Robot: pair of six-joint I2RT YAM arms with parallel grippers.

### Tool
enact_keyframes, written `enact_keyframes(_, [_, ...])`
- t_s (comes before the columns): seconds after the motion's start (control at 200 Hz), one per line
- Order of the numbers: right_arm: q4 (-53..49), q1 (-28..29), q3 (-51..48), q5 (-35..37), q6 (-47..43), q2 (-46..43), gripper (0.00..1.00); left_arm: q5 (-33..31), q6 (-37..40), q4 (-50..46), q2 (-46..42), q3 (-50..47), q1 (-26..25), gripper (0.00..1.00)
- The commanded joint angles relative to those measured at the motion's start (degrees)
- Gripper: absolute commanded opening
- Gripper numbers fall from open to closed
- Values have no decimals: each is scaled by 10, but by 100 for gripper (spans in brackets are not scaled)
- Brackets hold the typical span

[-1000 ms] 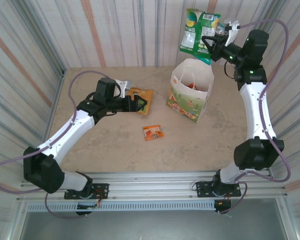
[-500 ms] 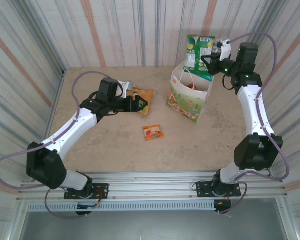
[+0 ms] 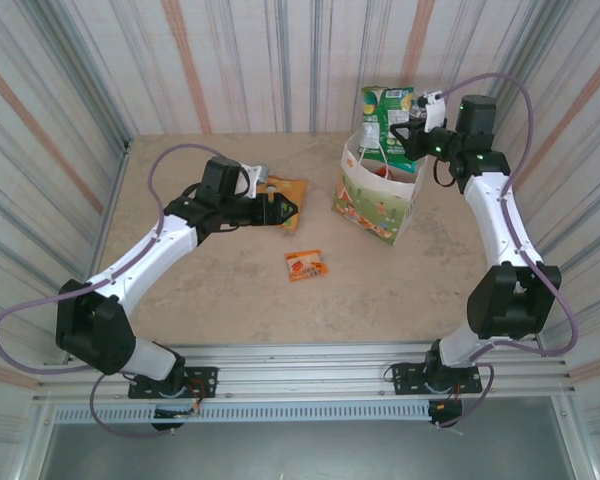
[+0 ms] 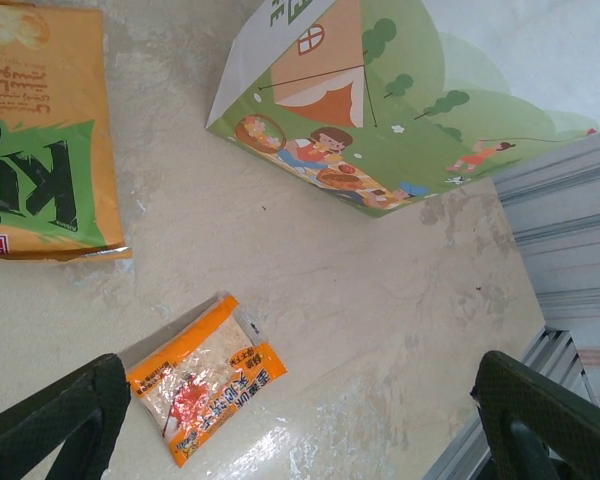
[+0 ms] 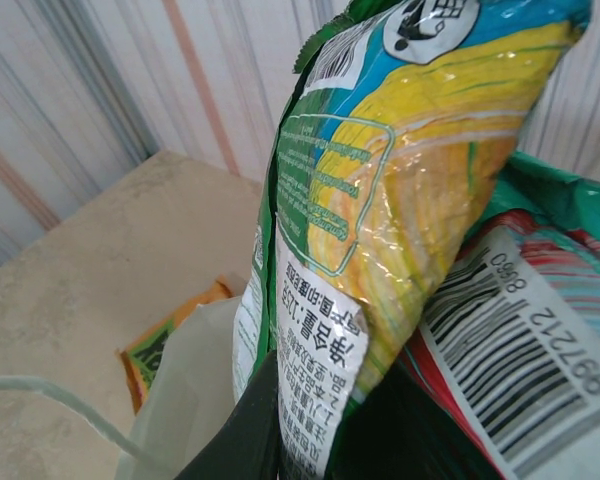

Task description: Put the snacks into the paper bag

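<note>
Paper bag [image 3: 378, 195], white with a green-orange picture, stands on a beige counter [image 3: 210, 300] walled by striped panels [image 3: 230, 60], seen from above. Right gripper [image 3: 408, 135] is clamped on a green packet [image 3: 385, 115], held upright with its long axis vertical over the bag's mouth. Left gripper [image 3: 285, 208], jaws wide apart and empty, hovers above an orange packet [image 3: 280, 188] left of the bag.

Left wrist view: a small orange-red packet [image 4: 205, 380] lies flat and diagonal in front of the bag.

Right wrist view: the green packet is close up, with a barcoded red packet [image 5: 520, 350] beside it.

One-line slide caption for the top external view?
The right gripper holds the green packet at the mouth of the paper bag; open left gripper over orange packet.
</note>
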Motion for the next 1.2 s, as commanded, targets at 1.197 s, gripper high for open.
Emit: enact_keyframes(1.197, [-8,-1,-26,16,23,-130,25,5,-9,-32,14,-10,-4,91])
